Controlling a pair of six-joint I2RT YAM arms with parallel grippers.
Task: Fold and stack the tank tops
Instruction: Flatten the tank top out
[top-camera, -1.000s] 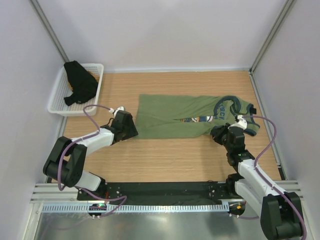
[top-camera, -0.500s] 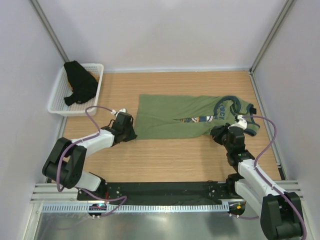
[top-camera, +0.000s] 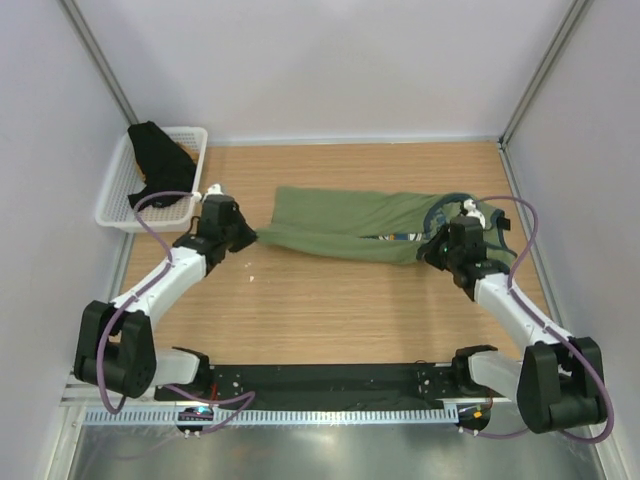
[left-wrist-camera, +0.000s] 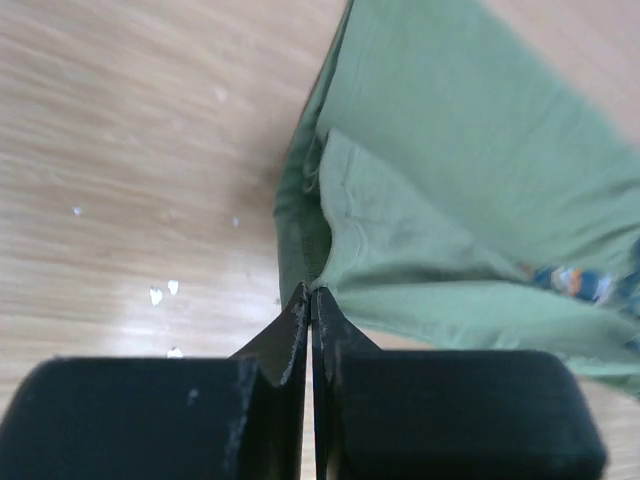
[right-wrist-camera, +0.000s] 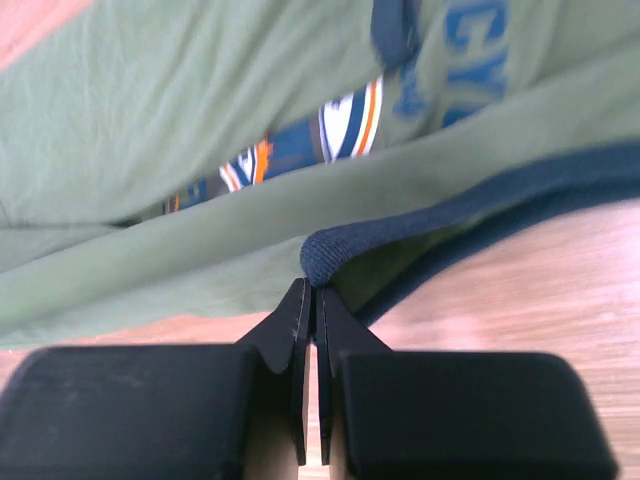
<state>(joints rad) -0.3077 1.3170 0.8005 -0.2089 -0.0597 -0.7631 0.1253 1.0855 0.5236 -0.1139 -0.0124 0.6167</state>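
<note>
A: State of the left gripper (left-wrist-camera: 311, 300)?

B: Pressed together, fingertips meeting, on the hem corner of the olive green tank top (top-camera: 345, 222), at the cloth's left end. Two layers of cloth visible at that hem in the left wrist view.

A: And the right gripper (right-wrist-camera: 311, 292)?

B: Clamped tight likewise, on the navy trim (right-wrist-camera: 500, 190) of an armhole or neck edge (hard to say which from the wrist view), at the cloth's right end.

A: Lie of the olive top?

B: Stretched as a long band across the middle of the table (top-camera: 340, 310), hem to the left, neck to the right, near edge drawn between the two pinches. Blue lettering (right-wrist-camera: 475, 55) and an orange-and-blue print (right-wrist-camera: 345, 120) showing between folds close to the right gripper.

A: Whereabouts of the black tank top (top-camera: 157, 166)?

B: Bunched in the white mesh basket (top-camera: 112, 205) at the far left corner, well apart from the olive one. Touched by neither arm.

A: Anything else on the wood?

B: A few small white flecks (left-wrist-camera: 160, 293), just beside the left gripper's fingertips in the wrist view.
</note>
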